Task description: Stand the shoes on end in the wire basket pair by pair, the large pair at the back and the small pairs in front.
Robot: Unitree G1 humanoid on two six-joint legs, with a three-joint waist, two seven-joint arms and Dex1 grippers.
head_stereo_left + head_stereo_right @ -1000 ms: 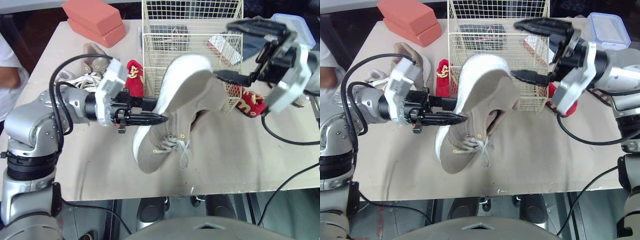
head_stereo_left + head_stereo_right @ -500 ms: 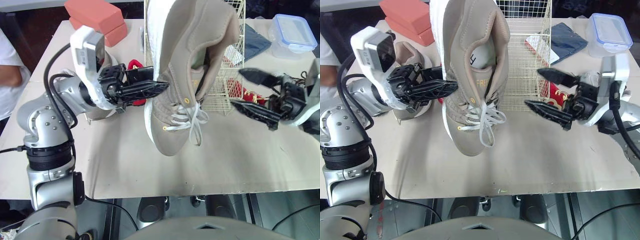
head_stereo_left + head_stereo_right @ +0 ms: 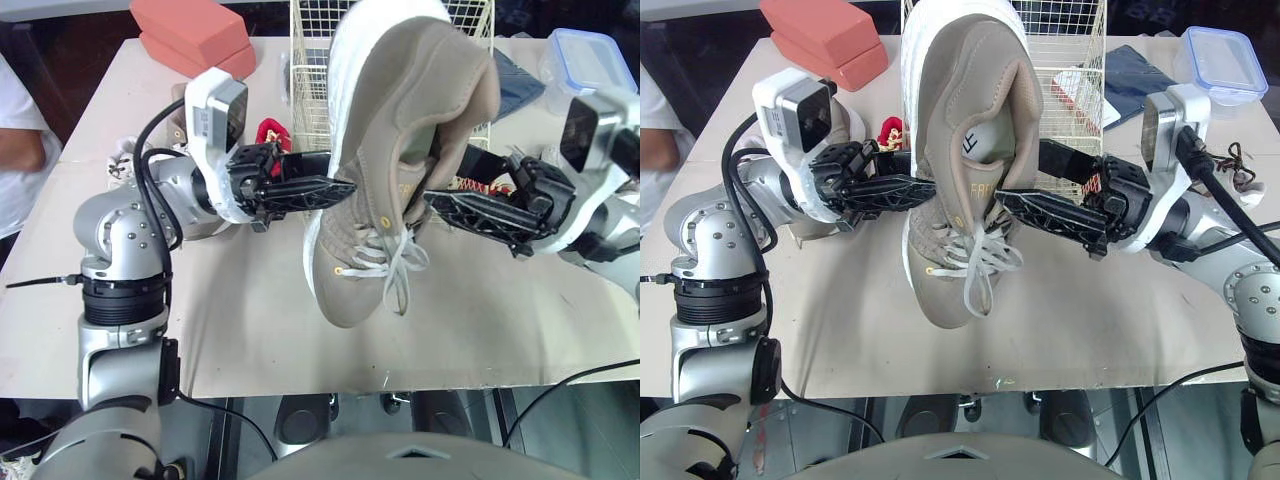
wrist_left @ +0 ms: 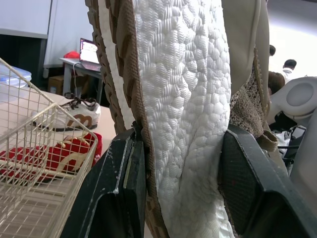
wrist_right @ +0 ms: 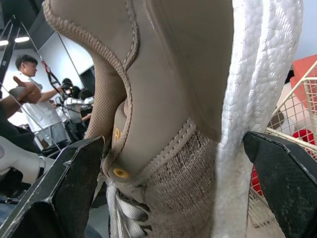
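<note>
Left claw: my left claw point(image 3: 335, 188) is clamped across the white sole of the large beige suede lace-up shoe point(image 3: 400, 150), in front of the cream wire basket point(image 3: 312, 100) and towards its left side.
Shoe: it hangs above the pale worktop point(image 3: 200, 330), just in front of the basket, heel up and toe down, with the laces dangling loose.
Basket: it stands behind the shoe; I cannot tell what is in its back part.
Right claw: my right claw point(image 3: 443, 175) is spread apart, one finger either side of the shoe's collar, in front of the basket towards its right side. I cannot tell whether the pads touch.
Step in hand: I judge this a two-claw steadying before the shoe goes to the basket's back.
Doing it well: I would close the right claw on the firm heel collar, not the laces, before loosening the left. Then I would keep the shoe on end, lift the toe over the front wire rim, and watch that the laces do not snag.
</note>
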